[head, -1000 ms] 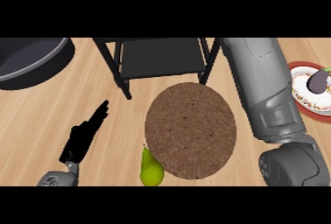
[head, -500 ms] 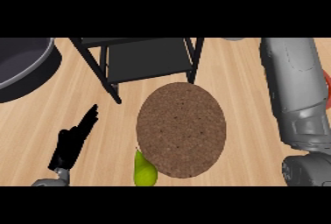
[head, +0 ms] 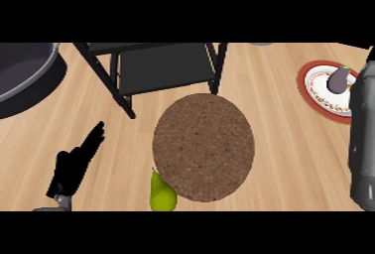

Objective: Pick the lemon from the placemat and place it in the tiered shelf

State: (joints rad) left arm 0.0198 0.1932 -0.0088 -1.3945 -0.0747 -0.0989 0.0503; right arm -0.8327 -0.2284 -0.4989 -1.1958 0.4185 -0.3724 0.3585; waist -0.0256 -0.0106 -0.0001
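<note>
Surface point(head: 293, 163): wooden, carrying everything below.
Tiered shelf point(head: 168, 69): black frame, at far centre, just beyond the placemat; one dark tier visible from above, with posts at its corners. Destination for the lemon.
Placemat point(head: 205, 149): round, brown, at centre of the surface.
Dark pan point(head: 22, 74): far left, well apart from the lemon; of no concern for the route.
Right forearm point(head: 362, 149): grey, along the right edge of the view; right robot hand out of view, so state cannot be told.
Plate point(head: 311, 96): red-rimmed, far right, bearing an eggplant point(head: 337, 79); apart from the route.
Left robot hand point(head: 77, 166): near left, fingers straight and together, pointing away toward the shelf; wide, holding nothing; well apart from the lemon.
Lemon point(head: 162, 194): yellow-green, pointed end away from the robot, at the placemat's near-left rim, touching it and seemingly more on the bare surface than on the mat. Not held, not in the shelf.
Step in hand (judged): approach and grasp of the lemon.
Method: bring the robot hand over the lemon's broad middle, not its pointed end; spread thumb and fingers to either side before lowering; close only once both sides are covered, since a rounded fruit is likely to roll.
Caution: after lifting, pass between the shelf's front posts and lower onto the tier before release.
</note>
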